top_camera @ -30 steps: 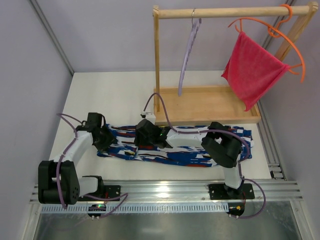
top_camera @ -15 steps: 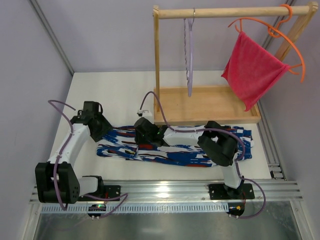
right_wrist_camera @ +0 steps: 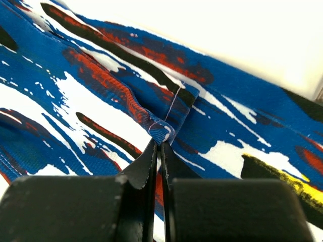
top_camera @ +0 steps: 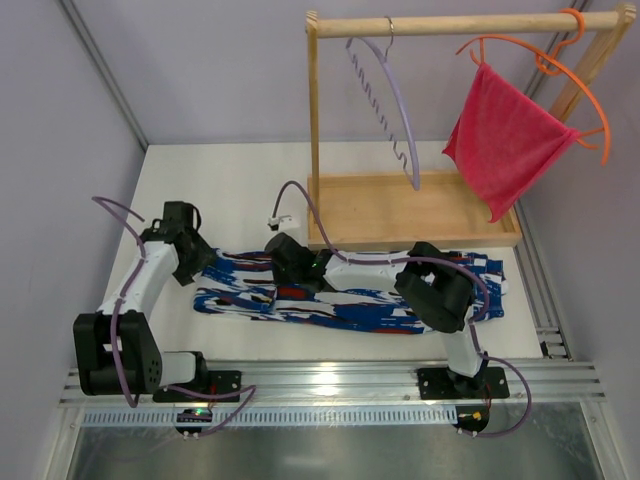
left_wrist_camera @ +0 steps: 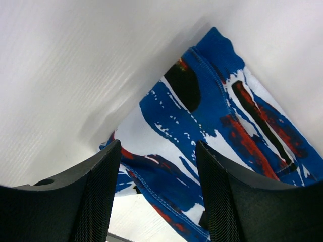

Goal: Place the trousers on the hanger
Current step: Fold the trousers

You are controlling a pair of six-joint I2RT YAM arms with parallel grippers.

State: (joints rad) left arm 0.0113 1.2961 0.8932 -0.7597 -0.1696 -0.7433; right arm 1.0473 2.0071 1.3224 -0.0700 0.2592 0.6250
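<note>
Near edge of the table [top_camera: 230, 190], wrist level: the right gripper [right_wrist_camera: 160, 145] is pressed together on a small raised fold of the trousers [right_wrist_camera: 91, 85], right at a seam. A second ago its jaws stood apart, so this pinch is fresh. Judgement: first hold made, lift not begun; the cloth lies flat, stretched across the table in front of both arms.

Left of that, the left gripper [left_wrist_camera: 157, 161] hangs with jaws apart over the trousers' left end, holding nothing. It has drawn back toward that end since a second ago, and is likely lining up a second hold.

Farther back, the hanger [top_camera: 405, 108] hangs by its hook from the wooden rail [top_camera: 450, 22], well apart from the trousers. It has swung from edge-on to broadside, zigzag bar now showing, so it is probably not at rest.

View notes: only the right wrist view shows the pinch — from above the arm hides it. Only the top view shows hanger and rail. The left wrist view adds the fabric's corner and bare table between its fingers.
</note>
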